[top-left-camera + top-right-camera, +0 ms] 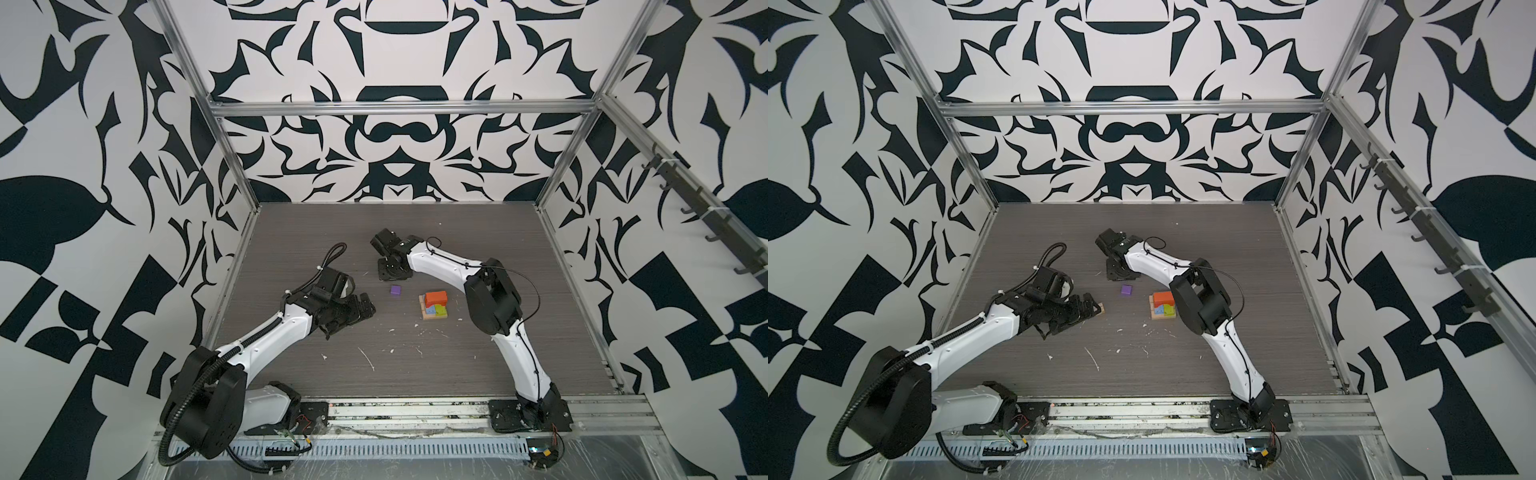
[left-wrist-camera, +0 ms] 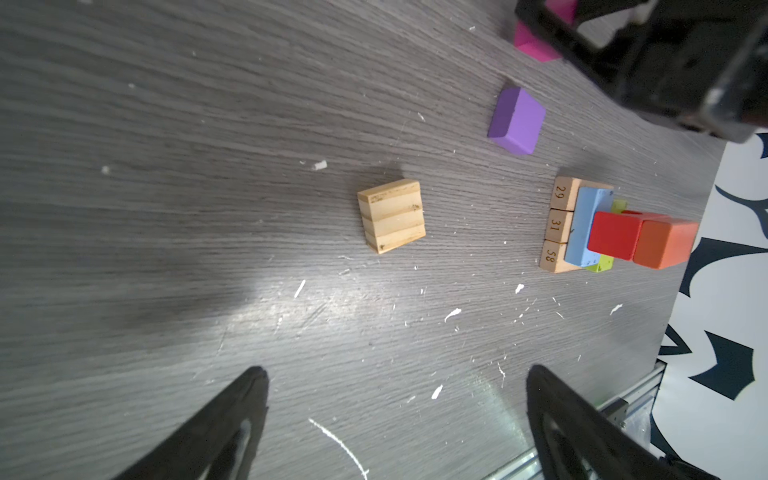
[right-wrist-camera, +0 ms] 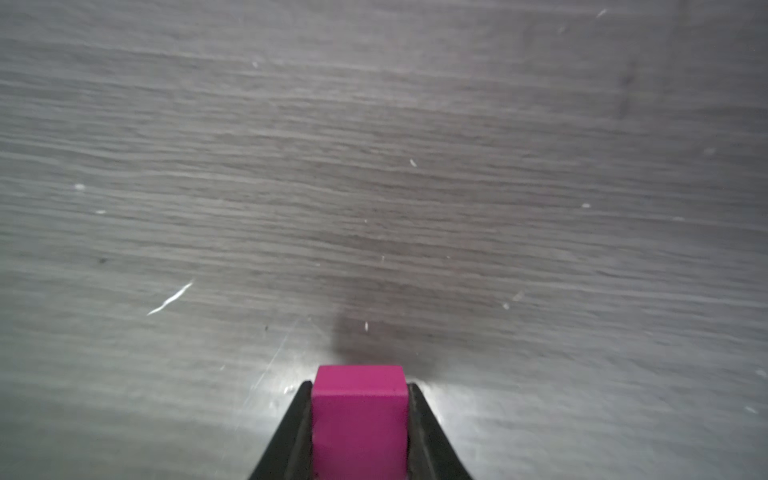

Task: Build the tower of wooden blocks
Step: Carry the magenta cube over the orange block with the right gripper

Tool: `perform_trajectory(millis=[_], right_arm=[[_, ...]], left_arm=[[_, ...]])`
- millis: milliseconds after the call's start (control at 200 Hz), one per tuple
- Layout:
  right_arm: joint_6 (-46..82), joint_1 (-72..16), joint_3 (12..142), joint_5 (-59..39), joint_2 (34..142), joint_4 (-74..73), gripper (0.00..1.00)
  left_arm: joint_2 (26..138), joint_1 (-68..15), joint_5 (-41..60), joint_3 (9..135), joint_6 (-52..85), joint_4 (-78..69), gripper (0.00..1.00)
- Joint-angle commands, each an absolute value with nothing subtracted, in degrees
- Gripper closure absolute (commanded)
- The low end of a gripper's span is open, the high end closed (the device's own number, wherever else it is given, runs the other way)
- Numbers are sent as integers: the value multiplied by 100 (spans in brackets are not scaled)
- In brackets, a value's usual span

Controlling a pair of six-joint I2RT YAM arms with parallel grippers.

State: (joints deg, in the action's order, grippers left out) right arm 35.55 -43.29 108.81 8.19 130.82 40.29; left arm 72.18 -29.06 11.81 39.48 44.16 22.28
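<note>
Right fingers [image 3: 293, 436]: closed snugly on the magenta block [image 3: 359, 419], one finger flat against each side face. The block's front end pokes out past the tips.
Left fingers [image 2: 237, 419]: spread wide and holding nothing, low over the surface [image 1: 415, 365].
Tower [image 1: 435, 305]: three tan planks [image 2: 559, 226] lie side by side as the base. A blue piece [image 2: 586, 232] and a lime piece [image 2: 602, 264] sit on them, with a red piece [image 2: 615, 239] on top of them and an orange piece [image 2: 665, 245] stacked on the red one.
Magenta block, place: beyond the tower and off toward the left arm's side, farther out than the purple block [image 1: 395, 290], which lies loose on the surface near the tower.
Tan cube [image 2: 392, 216]: well apart from the tower on the left arm's side, just ahead of the left fingers.
Step in hand, as I judge it: the grasp looks made, and the lift and carry to the tower come next. Whether the block has left the surface I cannot tell.
Doing it well: raise the block straight up before moving sideways, and clear the purple block on the way. Come in above the red and orange pieces, keep the block level, and lower it slowly.
Release: set the block fully on a flat top face, then part the fingers only a little and withdraw upward.
Risk: the top pieces overhang the layer under them, so a sideways nudge could slide or topple them.
Left arm: best kept back from the tower during placement.
</note>
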Motion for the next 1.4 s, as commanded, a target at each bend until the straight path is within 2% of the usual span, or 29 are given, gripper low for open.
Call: perform_trajectory(millis=[0, 410, 970, 1395], right_arm=[[3447, -4368, 10829, 920, 12544, 4045, 69], [3226, -4368, 10323, 844, 11600, 4139, 71], [3105, -4364, 8935, 922, 9972, 4478, 70], [3023, -4361, 8021, 933, 9326, 4742, 70]], left_arm=[[7116, -2927, 1241, 3841, 4419, 2197, 0], [6958, -2995, 1476, 3912, 4239, 1921, 0], [6932, -3159, 1507, 4100, 4140, 1548, 1], [6918, -3269, 1665, 4221, 3954, 1230, 1]])
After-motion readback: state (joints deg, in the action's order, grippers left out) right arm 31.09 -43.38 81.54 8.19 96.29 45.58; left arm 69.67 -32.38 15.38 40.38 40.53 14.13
